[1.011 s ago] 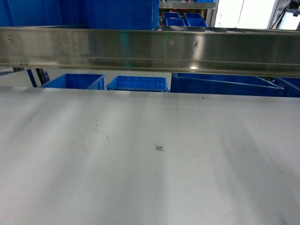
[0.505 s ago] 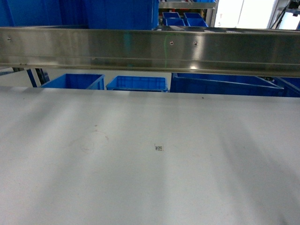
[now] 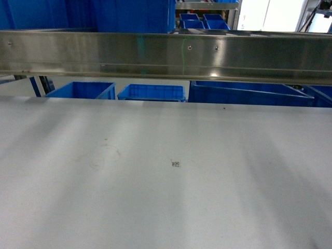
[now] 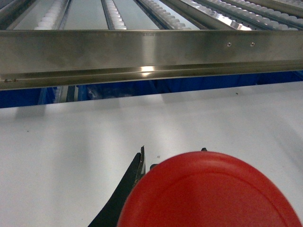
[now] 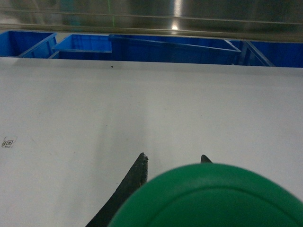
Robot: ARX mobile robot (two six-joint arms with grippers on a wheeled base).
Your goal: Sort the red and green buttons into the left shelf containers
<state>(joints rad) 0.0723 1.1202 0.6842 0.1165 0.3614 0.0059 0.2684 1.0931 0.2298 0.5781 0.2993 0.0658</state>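
Observation:
In the left wrist view a round red button (image 4: 213,194) cap fills the lower frame, close to the camera. My left gripper (image 4: 173,150) is shut on it, with both dark fingertips showing just past the cap. A green button (image 5: 208,198) cap likewise fills the bottom of the right wrist view, and my right gripper (image 5: 174,157) is shut on that one. Both hang over the white table (image 3: 166,197). Large deep blue containers (image 3: 119,14) stand on the upper shelf at far left. Neither gripper appears in the head view.
A steel shelf rail (image 3: 166,54) runs across above the table's far edge. Behind and below it stand more blue crates (image 3: 151,92). Small shallow blue bins (image 3: 199,22) sit farther back. A small printed marker (image 3: 176,164) lies mid-table. Roller tracks (image 4: 109,12) show above the rail.

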